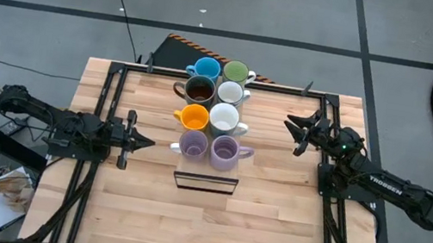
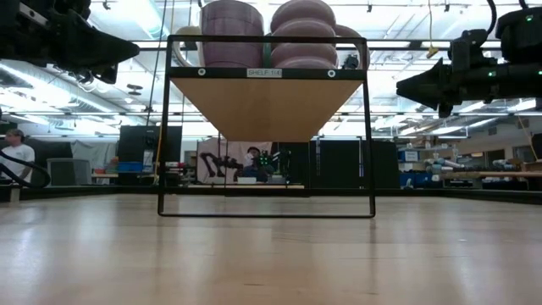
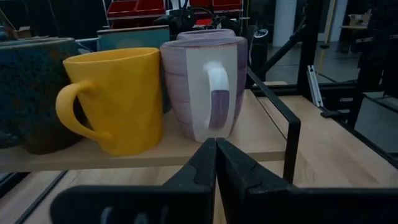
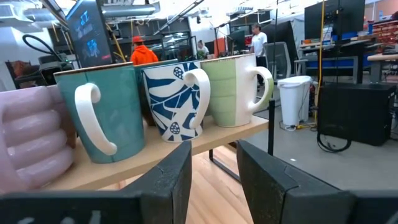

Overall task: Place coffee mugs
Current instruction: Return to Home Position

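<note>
Item 1. Room: open workshop beyond the shelf (image 2: 271,102), with grey floor, benches and screens. A person in an orange top (image 4: 144,52) stands far behind it.

Item 2. Table (image 1: 268,234): pale wood planks, bare apart from the shelf.

Item 3. Shelf: black wire frame carrying one raised wood board, standing mid-table.

Item 4. Left gripper (image 3: 216,163): just left of the shelf at board height, fingers pressed together and holding nothing. As I read it, the risk is a swing toward the shelf as the arm retracts. That would clip the nearest lavender mug (image 3: 208,87) or the orange mug (image 3: 118,99).

Item 5. Right gripper (image 4: 214,152): right of the shelf and farther off, fingers spread and empty. Its clearance looks better, though a low sweep could catch the frame and jolt the whole load.

Item 6. Coffee mugs, eight, all on the shelf board in two close columns:
- blue (image 1: 205,69) beside green (image 1: 235,73)
- dark brown (image 1: 199,90) beside white (image 1: 230,94)
- orange beside teal
- the two lavender at the front, the second (image 1: 226,150) on the right

They stand packed together, so I judge one knock would travel down the column.
</note>
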